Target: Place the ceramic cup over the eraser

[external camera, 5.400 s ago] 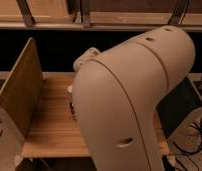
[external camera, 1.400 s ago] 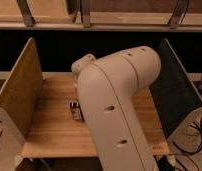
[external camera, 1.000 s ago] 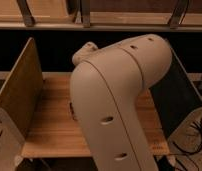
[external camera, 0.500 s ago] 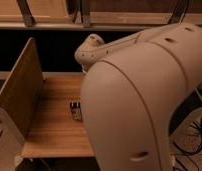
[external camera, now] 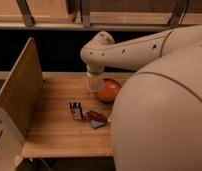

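Observation:
The eraser [external camera: 75, 110], a tiny dark block with a pale patch, stands on the wooden table [external camera: 54, 130] left of centre. My arm reaches in from the right and turns down at the table's back. My gripper [external camera: 96, 86] hangs at its lower end, beside the left rim of the red-orange bowl [external camera: 110, 90]. A whitish cylindrical shape [external camera: 95, 80] at that end looks like the ceramic cup, but I cannot tell it apart from the wrist. The gripper is behind and to the right of the eraser, well apart from it.
A flat bluish-dark piece [external camera: 97, 121] with a reddish-brown thing [external camera: 96, 115] on it lies right of the eraser. A wooden side panel [external camera: 19, 92] bounds the table on the left. The arm's large white body [external camera: 159, 125] hides the table's right half.
The arm's white shell has swung right and away from the middle, uncovering the bowl and the bluish piece. The arm's end now hangs beside the bowl.

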Controlling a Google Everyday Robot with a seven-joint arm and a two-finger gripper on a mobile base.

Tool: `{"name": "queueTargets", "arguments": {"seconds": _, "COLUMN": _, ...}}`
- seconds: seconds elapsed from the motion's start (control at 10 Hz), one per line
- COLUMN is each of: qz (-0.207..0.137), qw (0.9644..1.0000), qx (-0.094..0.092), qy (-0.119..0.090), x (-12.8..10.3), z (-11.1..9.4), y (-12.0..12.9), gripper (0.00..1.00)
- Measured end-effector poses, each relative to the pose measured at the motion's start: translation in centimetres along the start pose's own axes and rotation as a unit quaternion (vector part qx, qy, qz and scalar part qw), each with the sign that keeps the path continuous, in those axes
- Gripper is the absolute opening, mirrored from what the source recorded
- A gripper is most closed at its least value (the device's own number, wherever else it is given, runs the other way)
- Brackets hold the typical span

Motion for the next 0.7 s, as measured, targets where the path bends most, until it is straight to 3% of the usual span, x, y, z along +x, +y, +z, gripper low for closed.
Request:
{"name": "queueTargets", "arguments": {"seconds": 0.3, "qz": 0.002, "qw": 1.0, "qx": 0.002, "qy": -0.005, "x": -0.2, "z": 0.1, "y": -0.1, "gripper": 0.0}}
{"name": "queueTargets", "arguments": {"seconds": 0.6, "qz": -0.013, "qw": 0.9982, "qx": 0.001, "qy": -0.059, "x": -5.3, "z": 0.5, "y": 1.2, "gripper": 0.0}}
{"name": "queueTargets", "arguments": {"seconds": 0.7, "qz": -0.015, "qw": 0.9975, "qx": 0.0, "qy": -0.069, "x": -6.1, "z": 0.3, "y": 1.7, "gripper": 0.0}}
